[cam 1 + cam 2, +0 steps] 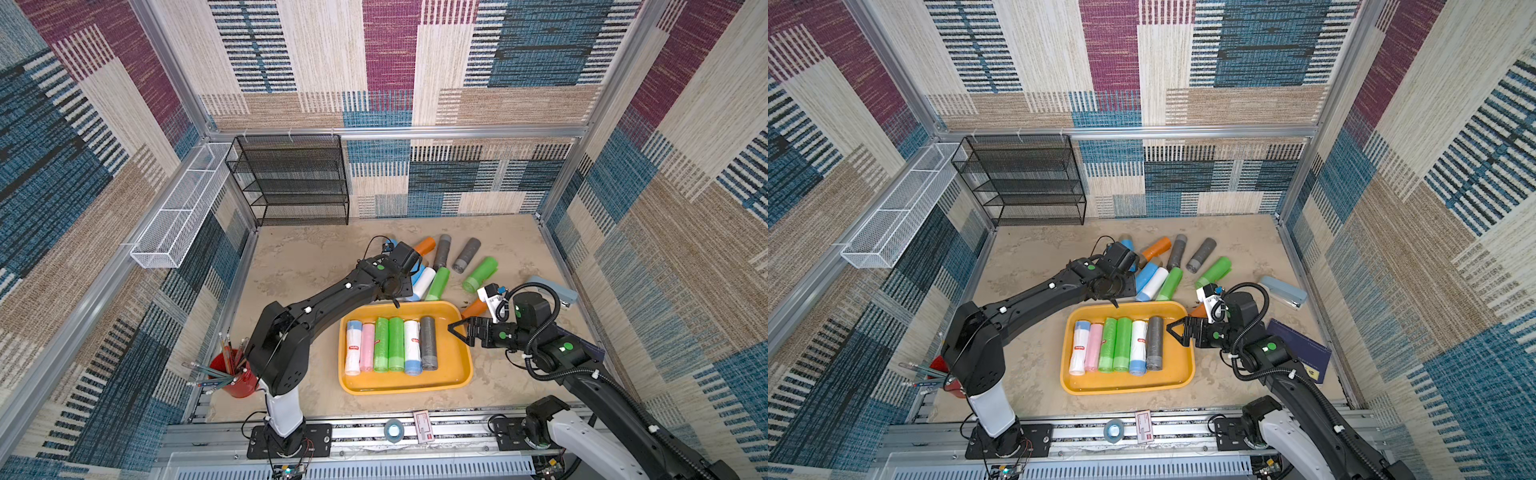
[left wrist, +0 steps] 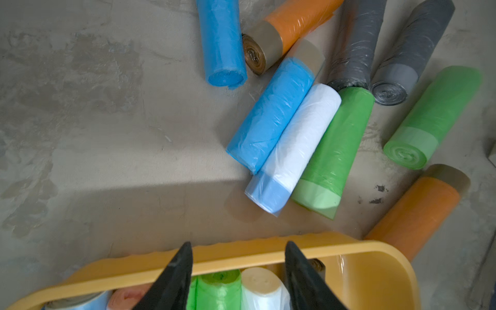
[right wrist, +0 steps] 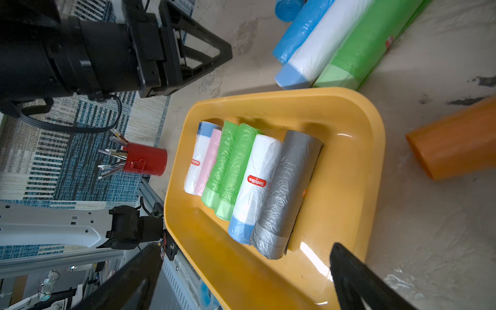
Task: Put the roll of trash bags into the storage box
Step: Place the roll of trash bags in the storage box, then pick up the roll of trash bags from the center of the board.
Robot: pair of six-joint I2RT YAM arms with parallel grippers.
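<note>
Open grippers at the storage box point(image 1: 451, 361), six rolls of trash bags point(image 1: 395, 345) inside.
The left gripper point(image 2: 239, 245), jaws partly apart and empty, hangs over the box's far rim; the right gripper point(image 3: 247, 248), jaws spread wide and empty, sits at its right edge. The rolls lie side by side, long axes running near to far, the grey roll point(image 1: 428, 343) rightmost.

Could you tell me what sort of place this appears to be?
Most likely a robot test cell in a lab, not a real room: an aluminium frame hung with carpet panels, a left arm and right arm bolted to a rail, and props like the storage box of bag rolls.
</note>
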